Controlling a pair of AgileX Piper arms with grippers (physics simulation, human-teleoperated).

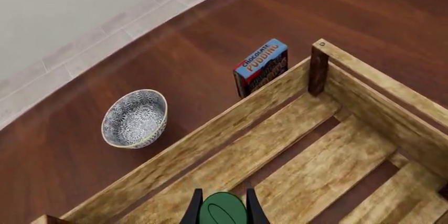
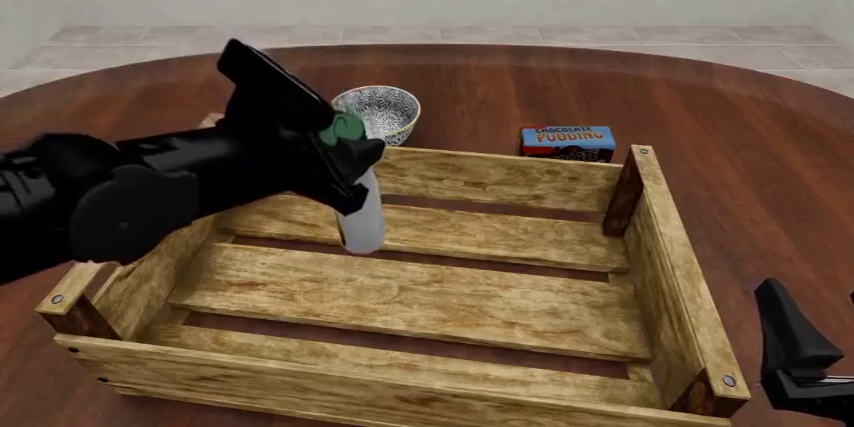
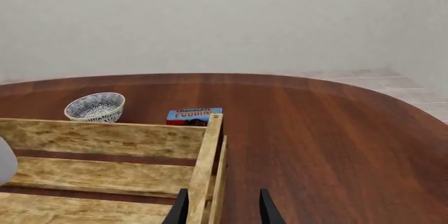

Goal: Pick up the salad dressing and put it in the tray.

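The salad dressing (image 2: 360, 215), a slim white bottle with a dark green cap (image 2: 343, 130), hangs upright inside the tray (image 2: 494, 175), its base just above the rear-left slats. My left gripper (image 2: 350, 154) is shut on its neck. In the left wrist view the cap (image 1: 222, 208) sits between the two black fingers, above the tray's slats (image 1: 308, 161). A sliver of the white bottle (image 3: 4, 165) shows in the right wrist view. My right gripper (image 3: 222, 211) stands open with nothing in it, low by the tray's right wall (image 3: 207, 166), at the near right (image 2: 801, 352) in the front view.
A small patterned bowl (image 2: 376, 112) stands behind the tray's far wall, a little left of its middle. A blue chocolate pudding box (image 2: 567, 140) stands upright against the far wall's outside, toward the right. The dark round table (image 2: 747, 147) extends right of the tray.
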